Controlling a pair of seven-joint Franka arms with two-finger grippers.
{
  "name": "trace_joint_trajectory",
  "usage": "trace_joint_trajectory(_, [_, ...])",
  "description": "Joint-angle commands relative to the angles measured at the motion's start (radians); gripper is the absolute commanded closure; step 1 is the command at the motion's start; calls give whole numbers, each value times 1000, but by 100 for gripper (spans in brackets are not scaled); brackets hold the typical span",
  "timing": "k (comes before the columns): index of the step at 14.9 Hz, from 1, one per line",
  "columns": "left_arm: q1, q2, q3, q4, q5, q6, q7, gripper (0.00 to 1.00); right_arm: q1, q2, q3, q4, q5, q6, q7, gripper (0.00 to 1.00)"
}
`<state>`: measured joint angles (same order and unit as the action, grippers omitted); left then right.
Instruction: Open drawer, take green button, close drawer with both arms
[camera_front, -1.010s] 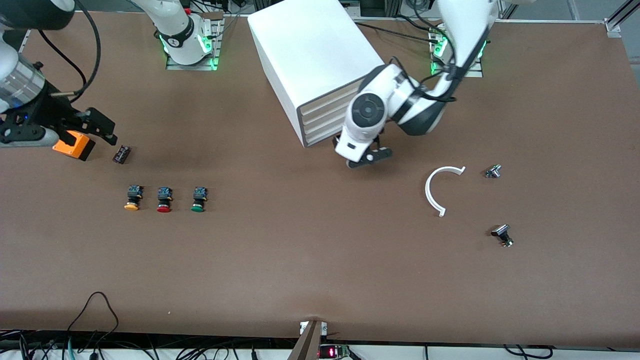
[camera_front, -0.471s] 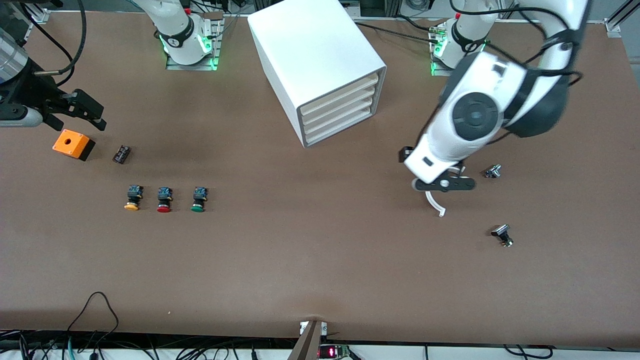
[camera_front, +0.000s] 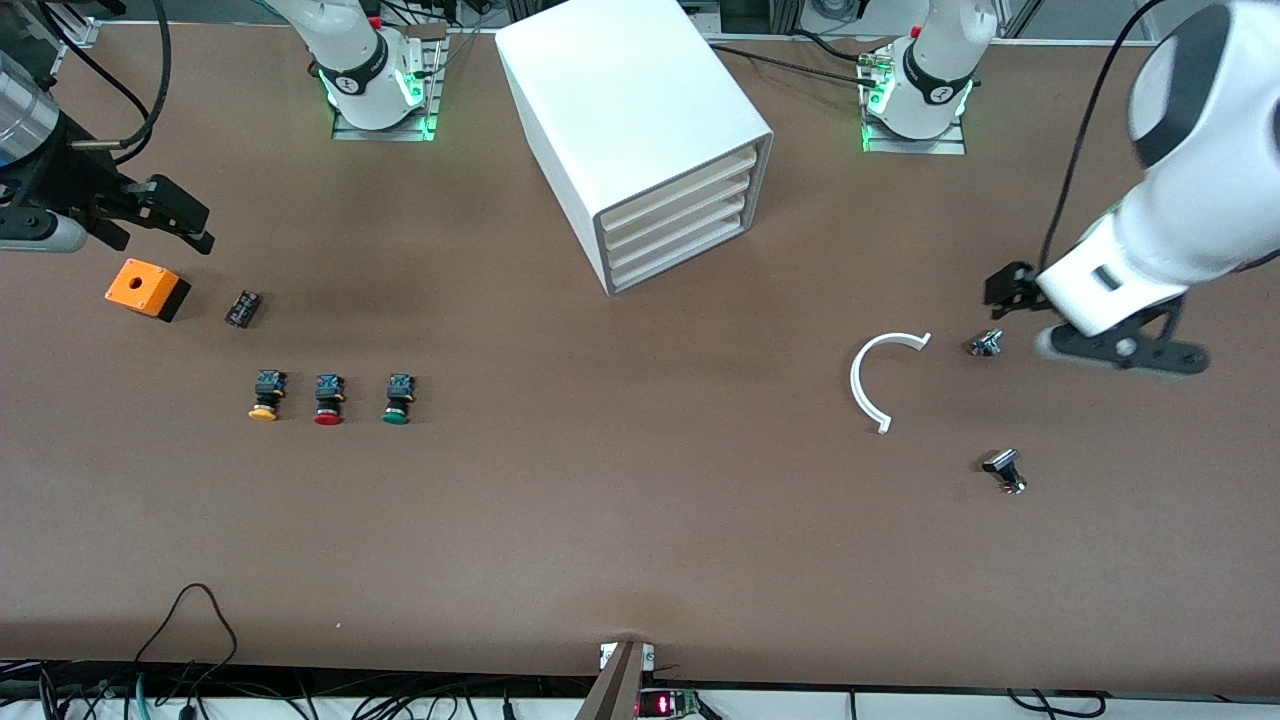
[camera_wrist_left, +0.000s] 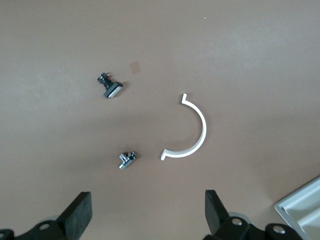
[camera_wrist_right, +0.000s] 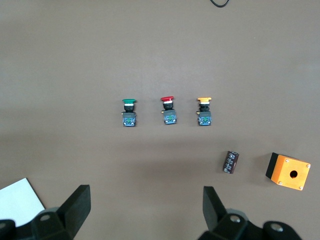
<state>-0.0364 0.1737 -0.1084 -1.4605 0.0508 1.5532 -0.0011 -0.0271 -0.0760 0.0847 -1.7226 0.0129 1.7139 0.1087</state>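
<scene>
Cabinet shut, both grippers raised and empty.

Drawer (camera_front: 677, 229): third from top of the white cabinet (camera_front: 620, 110), flush with the others, near the tabletop (camera_front: 640, 540) edge where the arm bases stand. Green button (camera_front: 397, 399): on the tabletop, toward the right arm's end, beside the red button (camera_front: 328, 400) and the yellow button (camera_front: 266, 396). Left gripper (camera_wrist_left: 145, 220): fingers spread wide, holding nothing, over the left arm's end near a white arc piece (camera_front: 878, 375). Right gripper (camera_wrist_right: 145, 217): fingers wide apart, empty, above an orange box (camera_front: 146, 289).

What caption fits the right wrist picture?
Open right gripper above green button, red button and yellow button.
</scene>
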Motion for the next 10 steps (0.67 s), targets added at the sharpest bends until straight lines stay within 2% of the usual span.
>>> trace_joint_trajectory(1, [9,-153,81,-165,-144,14,32,0,-11,19,13,46,-7,-28,14,1])
trace_joint_trajectory(3, [4,-189,101,-216,-102,109,29,0,-8,19,15,51,-13,-31,9,1])
trace_joint_trajectory(4, [-3,-215,101,-240,-36,119,29,0,-7,19,15,52,-14,-31,3,1])
trace_joint_trajectory(10, [0,-224,88,-230,-11,22,33,0,-10,22,13,78,-10,-31,-4,1])
